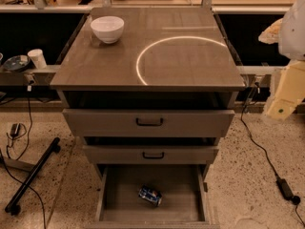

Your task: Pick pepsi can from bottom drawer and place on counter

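**Can on its side in the open bottom drawer, gripper off at three o'clock**

Camera view: a grey-brown cabinet fills the middle of the picture, seen from the front and above. Its glossy top, the table [190, 66], carries a white bowl [107, 28] standing upright near the far corner at eleven o'clock. A bright curved ring of light [143, 56] lies across the table's middle and two o'clock part, well apart from the bowl.

Below the table's front edge sit three drawers. The top drawer [109, 123] and the middle drawer [114, 155] each bear a black handle at the centre of the front, and both stand a little way out. The bottom drawer [124, 190] is pulled out farthest, at six o'clock in the picture, and its plain flat floor is open to view.

The pepsi can [150, 195] lies on its side on that floor, about midway between the drawer's side walls, turned at a slant so that one end points toward four o'clock. It touches neither wall.

The gripper [284, 97] hangs at the picture's three o'clock edge, a cream-coloured piece under a white rounded arm part, beside the table's corner and well apart from the can. It is released; it holds nothing that shows.

On the speckled floor a black cable [259, 147] runs at four o'clock, and a black bar [31, 173] lies at eight o'clock.
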